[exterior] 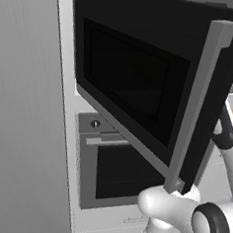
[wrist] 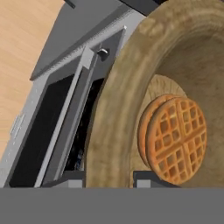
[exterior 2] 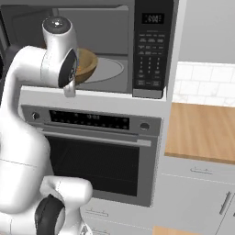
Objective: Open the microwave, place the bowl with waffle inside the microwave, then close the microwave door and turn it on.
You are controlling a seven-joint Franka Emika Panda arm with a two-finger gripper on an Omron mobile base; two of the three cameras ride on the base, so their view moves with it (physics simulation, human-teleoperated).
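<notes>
From my remote station, the left base view shows the wide black microwave door [exterior: 140,85] with its dark glass window swung open toward the camera, its long grey vertical bar handle [exterior: 201,105] on the near edge. Below it sits the grey built-in oven [exterior: 119,168] with a horizontal handle.

In the right base view, I see the large black built-in microwave [exterior 2: 114,46] standing open, its grey cavity exposed and its button keypad [exterior 2: 150,53] on the right side. The round tan-brown wooden bowl with waffle [exterior 2: 85,64] is at the left of the cavity, over the round turntable plate [exterior 2: 108,69], with my white arm reaching in front of it. To the right lies a light wooden countertop [exterior 2: 202,131].

In the hand view, the bowl's thick rim [wrist: 113,127] runs between the two dark fingertips of the gripper [wrist: 107,181], one on either side of the wall, partly closed so that it grips the rim. The golden-orange grid-patterned round waffle [wrist: 175,140] rests against the bowl's inner surface. Whether the bowl touches the plate, I cannot tell.
</notes>
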